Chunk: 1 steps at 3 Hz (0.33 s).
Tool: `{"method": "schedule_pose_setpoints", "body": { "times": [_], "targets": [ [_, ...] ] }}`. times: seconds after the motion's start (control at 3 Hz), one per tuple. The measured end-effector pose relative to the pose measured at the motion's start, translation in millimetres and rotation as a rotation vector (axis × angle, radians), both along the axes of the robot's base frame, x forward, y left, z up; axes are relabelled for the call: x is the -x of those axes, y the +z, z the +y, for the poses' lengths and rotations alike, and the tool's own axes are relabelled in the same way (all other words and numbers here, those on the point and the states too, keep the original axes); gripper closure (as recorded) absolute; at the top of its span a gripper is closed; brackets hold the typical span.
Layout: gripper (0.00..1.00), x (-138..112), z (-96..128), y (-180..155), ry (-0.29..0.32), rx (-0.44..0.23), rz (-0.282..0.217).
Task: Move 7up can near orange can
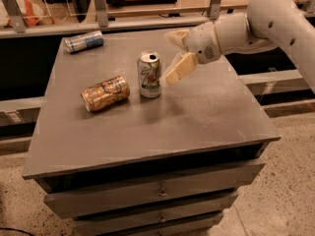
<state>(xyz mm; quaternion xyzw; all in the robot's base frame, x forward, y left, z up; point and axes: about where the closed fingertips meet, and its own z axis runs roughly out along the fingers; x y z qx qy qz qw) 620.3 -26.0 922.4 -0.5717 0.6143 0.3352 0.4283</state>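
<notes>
Two cans sit close: 7up can upright mid-tabletop, nearer the back edge, just right of the orange can, which lies on its side. Gripper hangs just right of the 7up can, spread wide, empty, no contact. Judgement: back off straight toward the right edge, keeping the lower finger clear so the can doesn't tip.

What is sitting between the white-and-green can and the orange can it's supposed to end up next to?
Nothing visible. The 7up can stands upright just right of the orange can, which lies on its side; only bare table separates them. The tool hangs open close by the 7up can's right side.
</notes>
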Motion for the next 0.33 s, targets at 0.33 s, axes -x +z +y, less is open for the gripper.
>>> {"method": "schedule_pose_setpoints", "body": {
  "times": [0.33],
  "targets": [
    [0.0,2.5,-0.7,4.5,0.015,-0.001,-0.002]
  ]
}}
